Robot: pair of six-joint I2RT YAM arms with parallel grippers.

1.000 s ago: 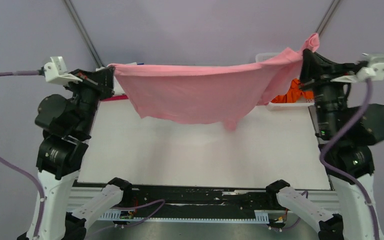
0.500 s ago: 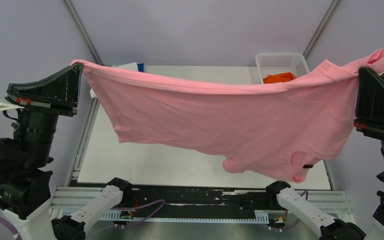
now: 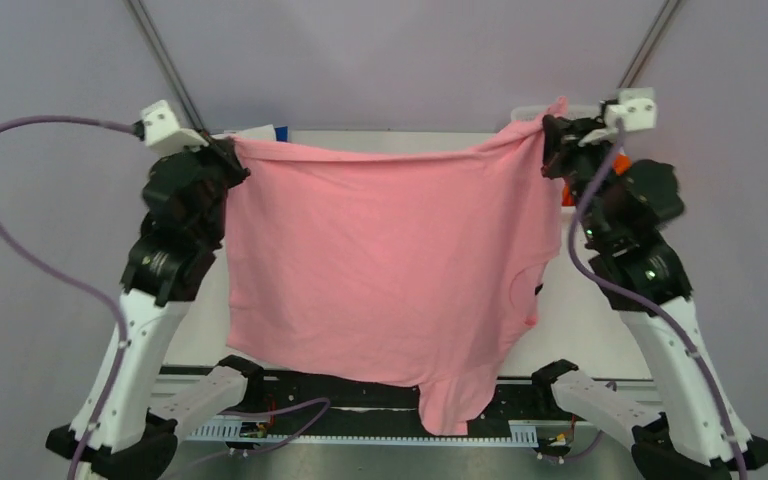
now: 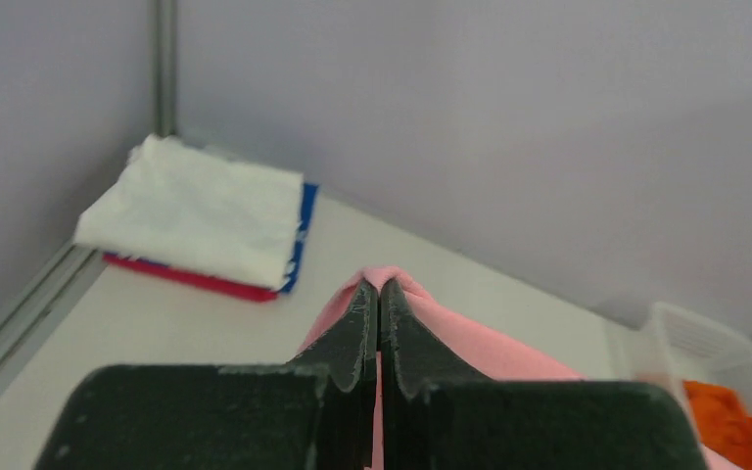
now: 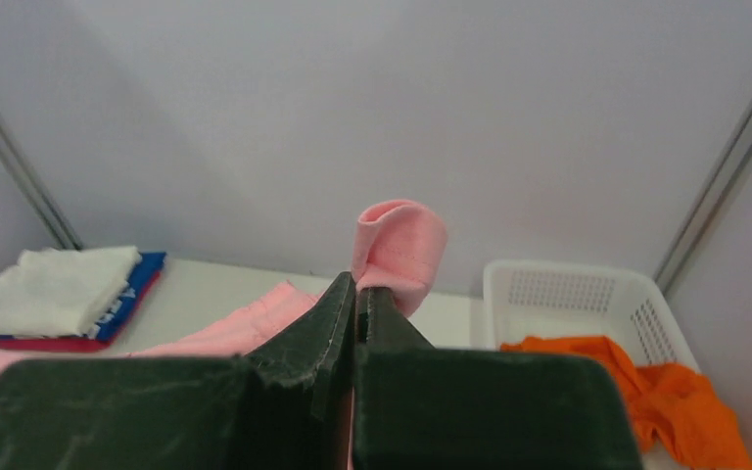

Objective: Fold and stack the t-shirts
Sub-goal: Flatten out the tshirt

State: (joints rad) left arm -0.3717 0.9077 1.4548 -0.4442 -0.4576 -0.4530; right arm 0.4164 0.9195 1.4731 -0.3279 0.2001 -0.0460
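A light pink t-shirt [image 3: 380, 260] hangs stretched between both arms above the table, its lower end draping past the near edge. My left gripper [image 3: 228, 152] is shut on its top left corner, and pink cloth [image 4: 470, 338] peeks past the closed tips [image 4: 379, 289]. My right gripper [image 3: 550, 135] is shut on the top right corner, where a pink fold [image 5: 399, 245] sticks up over the tips [image 5: 355, 286]. A folded stack of white, blue and magenta t-shirts [image 4: 201, 215] lies at the far left. An orange t-shirt [image 5: 666, 392] lies in the basket.
The white lattice basket [image 5: 568, 294] stands at the far right corner of the white table [image 4: 108, 323]. Frame poles [image 3: 165, 70] rise at the back corners. The folded stack [image 5: 59, 294] also shows in the right wrist view.
Both arms swung back away from the camera and closer together. The pink shirt, held wide and near the camera half a second ago, now hangs down flat over the table.
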